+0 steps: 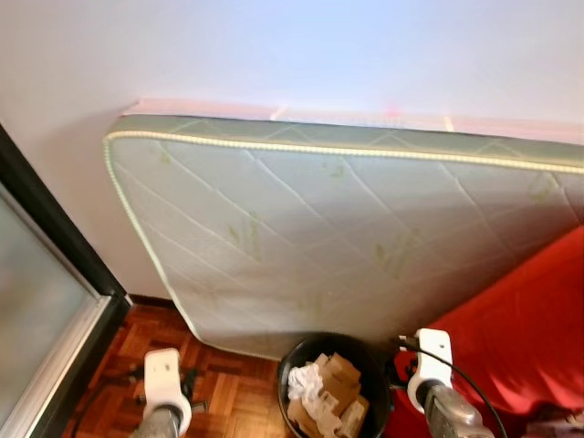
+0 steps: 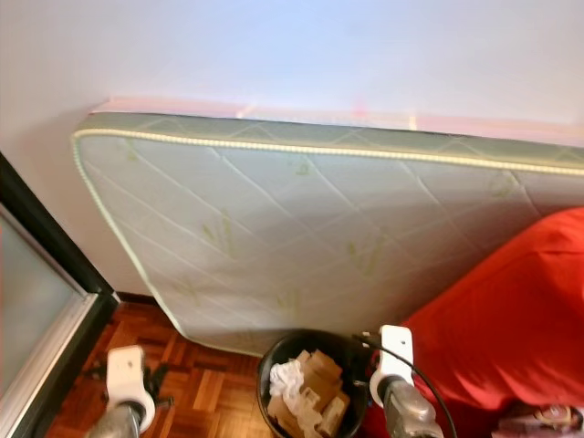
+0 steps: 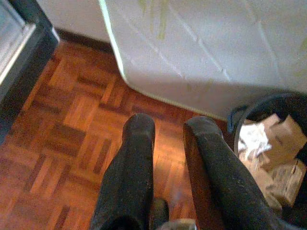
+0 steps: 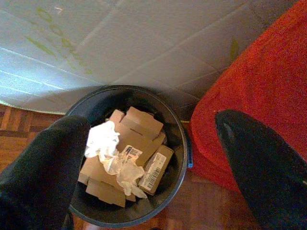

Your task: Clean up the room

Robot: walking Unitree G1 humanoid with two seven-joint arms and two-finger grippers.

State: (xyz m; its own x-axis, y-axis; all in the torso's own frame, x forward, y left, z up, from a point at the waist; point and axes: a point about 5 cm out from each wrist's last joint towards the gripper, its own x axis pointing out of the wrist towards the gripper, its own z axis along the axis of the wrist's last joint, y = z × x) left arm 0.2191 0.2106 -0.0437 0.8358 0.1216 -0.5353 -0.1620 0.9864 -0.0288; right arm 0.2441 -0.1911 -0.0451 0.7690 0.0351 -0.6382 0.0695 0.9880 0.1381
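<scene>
Black round trash bin (image 4: 125, 158) sits on parquet floor (image 3: 72, 143), low centre in head views, just in front of the mattress (image 1: 319, 237) and touching or nearly touching the red fabric-covered furniture (image 1: 520, 319) on robot's right. The bin is stuffed near the rim with flattened cardboard boxes (image 4: 144, 127), one small carton with a barcode label (image 4: 156, 170), plus crumpled white paper or plastic (image 4: 103, 139).

The mattress is white, quilted, with green leaf print and piped edge, stood on its side and leaning against the white wall (image 1: 292, 46); its lower corner is off to robot's left of the bin.

Right gripper (image 4: 158, 163) hangs above the bin. The fingers are spread wide apart, holding nothing: one finger (image 4: 43, 167) over the bin's edge on one side, the other finger (image 4: 264, 167) over the red fabric. Right arm (image 1: 433, 374) shows at the bottom of the head view beside the bin, with a black cable looped off it.

Left gripper (image 3: 168, 129) is over bare parquet, left of the bin and below the mattress corner. Its fingers (image 3: 134, 163) are parted with a narrow gap, empty. Left arm (image 1: 164, 388) is low in the head view.

Dark-framed sliding door with frosted glass (image 1: 36, 301) at far left, its frame meeting the floor.
</scene>
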